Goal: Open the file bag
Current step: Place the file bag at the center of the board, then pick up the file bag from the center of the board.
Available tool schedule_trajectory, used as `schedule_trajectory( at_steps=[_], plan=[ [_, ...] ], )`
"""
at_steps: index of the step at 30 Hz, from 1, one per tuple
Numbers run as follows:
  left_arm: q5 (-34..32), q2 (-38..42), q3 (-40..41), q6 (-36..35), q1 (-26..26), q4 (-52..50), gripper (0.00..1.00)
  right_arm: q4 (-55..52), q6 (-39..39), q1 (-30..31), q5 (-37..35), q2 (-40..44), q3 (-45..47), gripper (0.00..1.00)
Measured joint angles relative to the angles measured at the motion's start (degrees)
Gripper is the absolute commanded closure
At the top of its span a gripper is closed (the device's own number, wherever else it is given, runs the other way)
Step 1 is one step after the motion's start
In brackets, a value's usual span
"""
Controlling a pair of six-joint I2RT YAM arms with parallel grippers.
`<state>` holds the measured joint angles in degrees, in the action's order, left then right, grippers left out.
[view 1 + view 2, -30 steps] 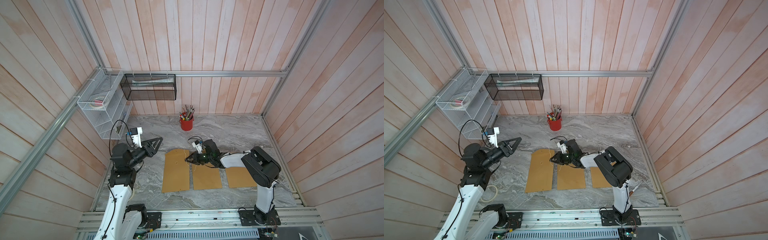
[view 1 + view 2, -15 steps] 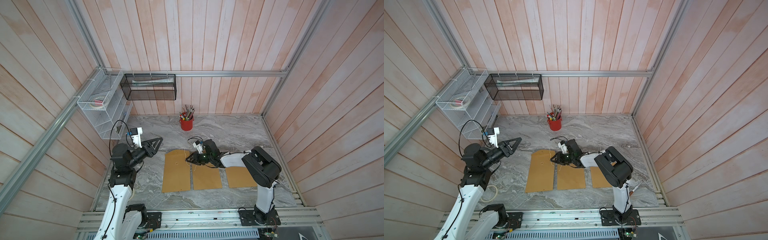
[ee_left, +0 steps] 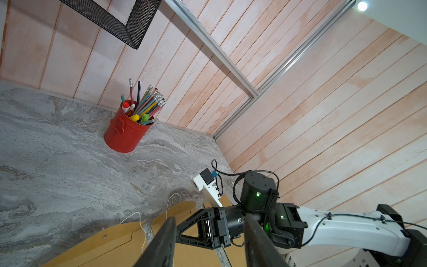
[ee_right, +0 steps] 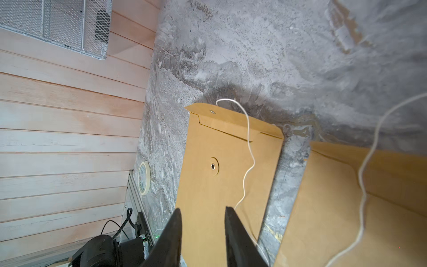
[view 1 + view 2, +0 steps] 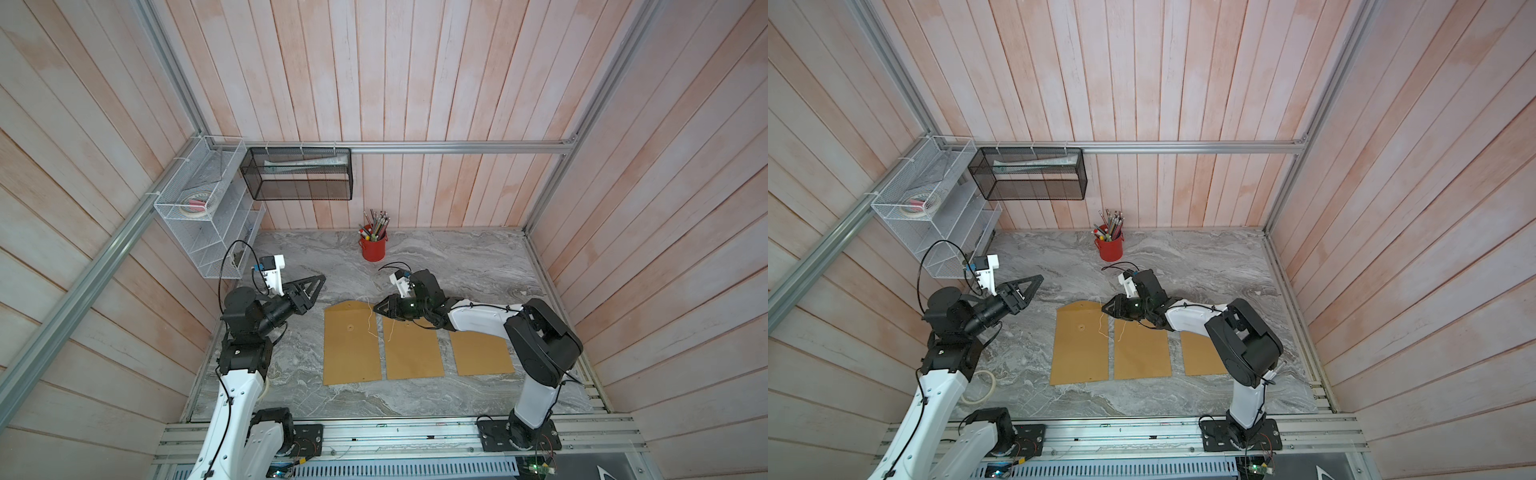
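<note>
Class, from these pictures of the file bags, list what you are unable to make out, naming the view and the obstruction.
Middle file bag: flap hidden under the right end effector, both top views; cut by the frame edge, right wrist view.
Rightmost file bag: top end covered by the right arm, both top views.
String on the leftmost file bag: part runs behind a finger, right wrist view.
</note>
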<state>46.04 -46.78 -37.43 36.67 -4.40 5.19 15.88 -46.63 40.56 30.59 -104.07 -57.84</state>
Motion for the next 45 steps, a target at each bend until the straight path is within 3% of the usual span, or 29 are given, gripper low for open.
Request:
schedule_trajectory(
  at_steps=[6, 12, 20, 29, 31, 37, 45],
  plan=[
    [0.17, -0.02, 0.07, 0.48, 0.0, 0.26, 0.5, -2.78, 0.66, -0.33, -2.64, 3.98, 0.22, 0.67],
    [-0.81, -0.83, 0.61, 1.88, 2.23, 0.5, 0.49, -7.39, 2.43, -4.68, -6.27, 14.14, 3.02, 0.67],
    [-13.33, -5.84, 0.59, 2.16, 22.34, -1.53, 0.4, -17.9, 6.05, -17.57, -12.02, 26.36, 9.86, 0.59],
    [-26.88, -23.65, -5.27, 4.22, 42.62, -1.33, 0.29, -27.91, 11.39, -32.02, -15.37, 34.53, 14.38, 0.48],
    [-28.72, -27.76, -7.76, 4.74, 46.03, -0.66, 0.29, -29.14, 12.55, -35.67, -15.34, 35.67, 15.15, 0.41],
    [-31.58, -37.64, -14.58, 6.51, 50.69, 0.37, 0.28, -31.8, 16.13, -44.04, -15.52, 36.59, 16.5, 0.34],
    [-33.07, -49.35, -23.74, 8.92, 54.42, 0.63, 0.28, -32.59, 18.75, -51.76, -15.5, 36.52, 18.82, 0.34]
  ],
)
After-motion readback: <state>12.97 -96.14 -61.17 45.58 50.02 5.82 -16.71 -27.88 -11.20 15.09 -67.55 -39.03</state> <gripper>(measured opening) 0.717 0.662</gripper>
